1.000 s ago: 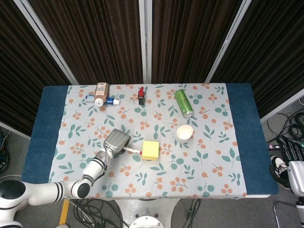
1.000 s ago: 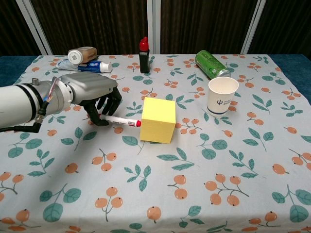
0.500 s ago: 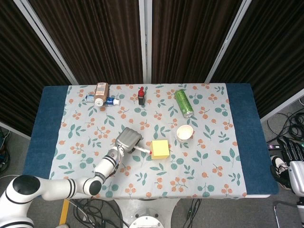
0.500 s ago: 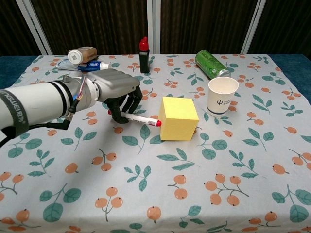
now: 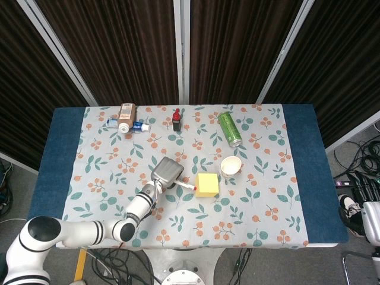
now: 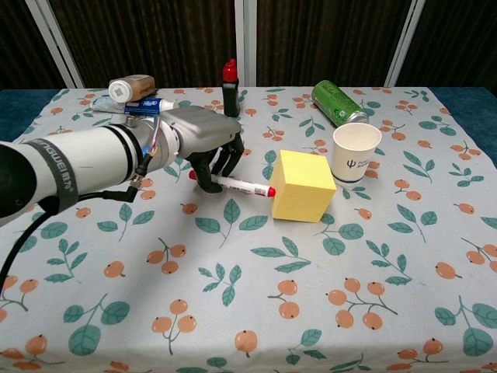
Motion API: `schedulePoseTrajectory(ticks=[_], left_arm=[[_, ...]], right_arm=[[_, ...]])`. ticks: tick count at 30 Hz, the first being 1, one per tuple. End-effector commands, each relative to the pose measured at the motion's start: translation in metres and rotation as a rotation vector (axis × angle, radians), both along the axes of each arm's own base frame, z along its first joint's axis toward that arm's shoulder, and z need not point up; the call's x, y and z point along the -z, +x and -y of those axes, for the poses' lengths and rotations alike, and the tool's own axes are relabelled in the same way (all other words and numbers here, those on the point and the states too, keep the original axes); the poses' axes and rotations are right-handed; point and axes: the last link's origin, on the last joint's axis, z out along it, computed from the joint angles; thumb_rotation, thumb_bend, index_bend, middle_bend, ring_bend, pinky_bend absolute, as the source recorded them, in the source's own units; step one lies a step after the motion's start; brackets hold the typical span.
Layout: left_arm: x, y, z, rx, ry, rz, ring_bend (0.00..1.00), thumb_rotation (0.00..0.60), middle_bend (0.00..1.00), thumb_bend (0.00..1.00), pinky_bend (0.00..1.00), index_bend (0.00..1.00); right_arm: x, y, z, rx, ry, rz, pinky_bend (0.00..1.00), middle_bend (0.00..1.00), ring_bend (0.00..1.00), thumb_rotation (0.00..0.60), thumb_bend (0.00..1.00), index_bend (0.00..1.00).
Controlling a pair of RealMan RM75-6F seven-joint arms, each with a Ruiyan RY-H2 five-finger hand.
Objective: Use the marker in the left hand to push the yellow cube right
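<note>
Head view gives me the counter [image 5: 303, 178] under a leaf-and-berry cloth [image 5: 261, 208] with blue borders, dark curtains [image 5: 237, 47] behind and cables on the floor; my left hand [image 6: 203, 137] has its fingers [image 6: 208, 167] curled round the marker [image 6: 237, 185], whose red tip touches the left face of the yellow cube [image 6: 303, 186] near the cloth's middle; a paper cup [image 6: 356, 151] stands just right of the cube; a green can [image 6: 335, 102], a dark bottle [image 6: 231, 88] and a toothpaste tube [image 6: 140, 105] lie along the far edge; I cannot see my right hand.
</note>
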Motion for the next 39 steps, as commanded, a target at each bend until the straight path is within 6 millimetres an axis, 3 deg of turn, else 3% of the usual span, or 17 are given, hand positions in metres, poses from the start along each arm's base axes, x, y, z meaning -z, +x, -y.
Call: schedulePoseTrajectory(ticks=[1, 7, 12, 20, 27, 30, 34, 39], left_arm=[[0.002, 0.003, 0.000, 0.001, -0.002, 0.003, 0.54, 0.600, 0.69, 0.43, 0.61, 0.69], [-0.002, 0.000, -0.002, -0.003, 0.010, 0.002, 0.54, 0.600, 0.69, 0.43, 0.61, 0.69], [-0.025, -0.017, -0.003, -0.010, 0.070, 0.010, 0.54, 0.600, 0.69, 0.43, 0.61, 0.69], [-0.074, -0.076, 0.002, -0.068, 0.180, -0.039, 0.53, 0.600, 0.67, 0.43, 0.59, 0.67], [-0.088, -0.123, 0.018, -0.172, 0.188, -0.085, 0.50, 0.600, 0.61, 0.42, 0.56, 0.60], [-0.087, -0.134, 0.022, -0.206, 0.179, -0.095, 0.47, 0.600, 0.59, 0.42, 0.54, 0.55], [-0.090, -0.140, 0.027, -0.247, 0.168, -0.103, 0.34, 0.600, 0.44, 0.41, 0.47, 0.36], [-0.117, -0.150, 0.034, -0.274, 0.270, -0.014, 0.26, 0.600, 0.32, 0.37, 0.40, 0.26]], right_arm=[[0.000, 0.000, 0.000, 0.000, -0.002, 0.000, 0.00, 0.00, 0.00, 0.600, 0.30, 0.00], [-0.001, -0.001, -0.001, 0.004, -0.004, 0.001, 0.00, 0.00, 0.00, 0.600, 0.30, 0.00], [-0.001, 0.000, 0.001, -0.005, -0.003, 0.003, 0.00, 0.00, 0.00, 0.600, 0.30, 0.00], [-0.001, 0.003, 0.004, -0.026, -0.001, 0.005, 0.00, 0.00, 0.00, 0.600, 0.30, 0.00], [0.003, 0.005, 0.006, -0.037, 0.009, 0.013, 0.00, 0.00, 0.00, 0.600, 0.30, 0.00], [0.003, 0.005, 0.006, -0.037, 0.009, 0.014, 0.00, 0.00, 0.00, 0.600, 0.30, 0.00], [0.002, 0.005, 0.006, -0.036, 0.006, 0.015, 0.00, 0.00, 0.00, 0.600, 0.30, 0.00], [0.001, 0.002, 0.005, -0.025, 0.003, 0.020, 0.00, 0.00, 0.00, 0.600, 0.30, 0.00]])
